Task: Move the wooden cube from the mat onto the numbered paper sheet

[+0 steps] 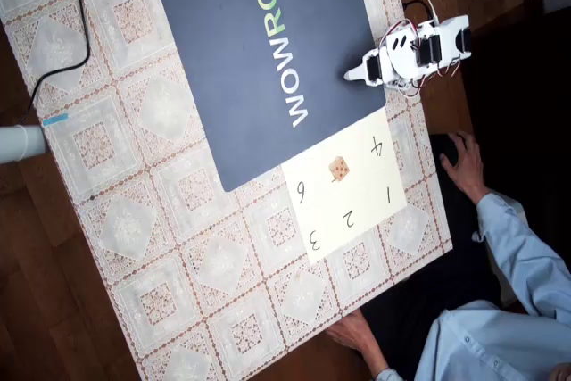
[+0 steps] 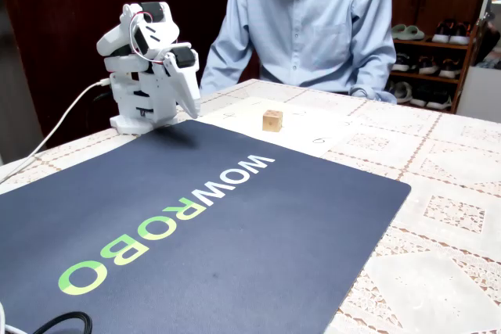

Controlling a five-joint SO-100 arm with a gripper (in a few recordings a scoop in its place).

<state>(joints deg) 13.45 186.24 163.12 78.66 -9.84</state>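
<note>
The small wooden cube [image 1: 339, 169] [image 2: 272, 120] rests on the cream numbered paper sheet [image 1: 357, 211] [image 2: 313, 127], between the handwritten 4 and 6. The sheet lies against a corner of the navy WOWROBO mat [image 1: 268, 42] [image 2: 196, 224]. My white arm is folded up at the mat's edge. Its gripper [image 1: 352, 75] [image 2: 192, 107] points down over the mat's border, well apart from the cube, with its jaws together and nothing held.
A person in a light blue shirt [image 2: 313, 21] sits behind the table, one hand [image 1: 464, 162] near the sheet, the other hand [image 1: 352, 332] at the table edge. A black cable [image 1: 80, 24] crosses the lace tablecloth [image 1: 161, 247]. A pale cylinder [image 1: 18, 142] pokes in at the left.
</note>
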